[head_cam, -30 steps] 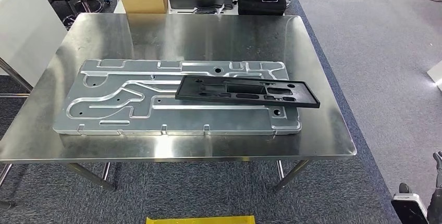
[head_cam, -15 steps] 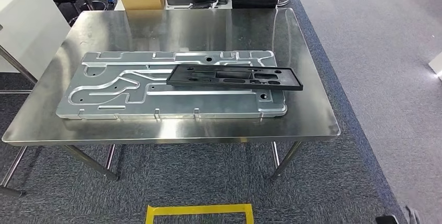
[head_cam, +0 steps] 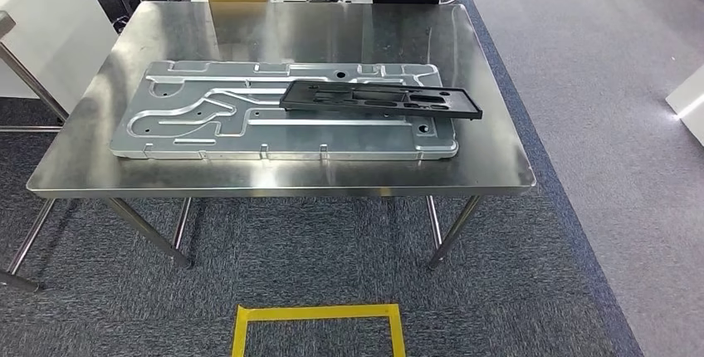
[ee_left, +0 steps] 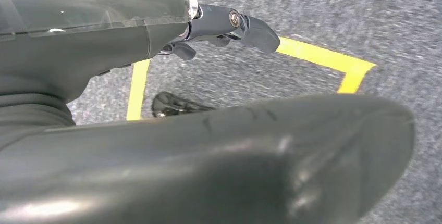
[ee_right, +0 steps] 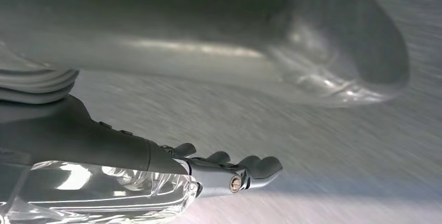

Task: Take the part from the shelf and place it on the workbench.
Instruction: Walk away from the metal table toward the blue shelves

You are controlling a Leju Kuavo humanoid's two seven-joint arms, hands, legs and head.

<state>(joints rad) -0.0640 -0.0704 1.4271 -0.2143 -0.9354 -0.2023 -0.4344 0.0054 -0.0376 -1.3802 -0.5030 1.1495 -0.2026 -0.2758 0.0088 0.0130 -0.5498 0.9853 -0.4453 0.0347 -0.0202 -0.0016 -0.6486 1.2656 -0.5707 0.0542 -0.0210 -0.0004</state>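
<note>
Looks basically done to me: the black part [head_cam: 380, 99] lies on the metal plate [head_cam: 207, 116] on the workbench [head_cam: 490, 166], while left hand [ee_left: 229, 26] and right hand [ee_right: 234, 174] hang empty, fingers loosely apart.

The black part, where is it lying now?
In the head view the black part lies flat on the right half of the big metal plate on the steel workbench, its right end overhanging the plate's edge.
</note>
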